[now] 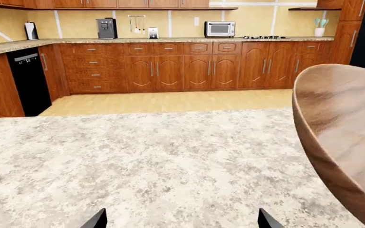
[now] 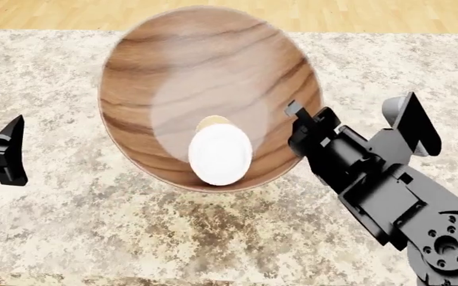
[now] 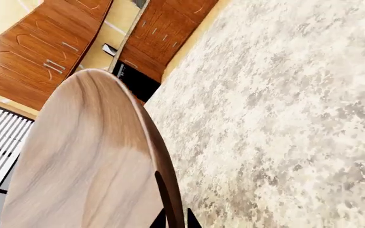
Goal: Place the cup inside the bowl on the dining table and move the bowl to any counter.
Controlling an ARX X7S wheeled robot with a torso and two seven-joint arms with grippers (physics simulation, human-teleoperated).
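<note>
The dining table (image 2: pixel 70 226) is lying under the bowl (image 2: pixel 205 65), which is tilting, pinched at its right rim by the right gripper (image 2: pixel 299 122). The cup (image 2: pixel 219 152) is resting at its near side and risks tipping out. The left gripper (image 2: pixel 6 152) is hanging apart, empty.

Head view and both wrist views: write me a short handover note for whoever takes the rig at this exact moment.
Right end effector: shut on the bowl, pinching its rim on the robot's right side; the right wrist view shows the fingers straddling the rim.
Left end effector: open, holding nothing, off to the bowl's left above the dining table.
Cup: already inside the bowl, white lid facing up.
Bowl: tilted and apparently lifted, over the dining table.
Done: cup in bowl.
Left: carry the bowl to the counter across the kitchen and set it down, keeping it level enough that the cup does not slide out.
</note>
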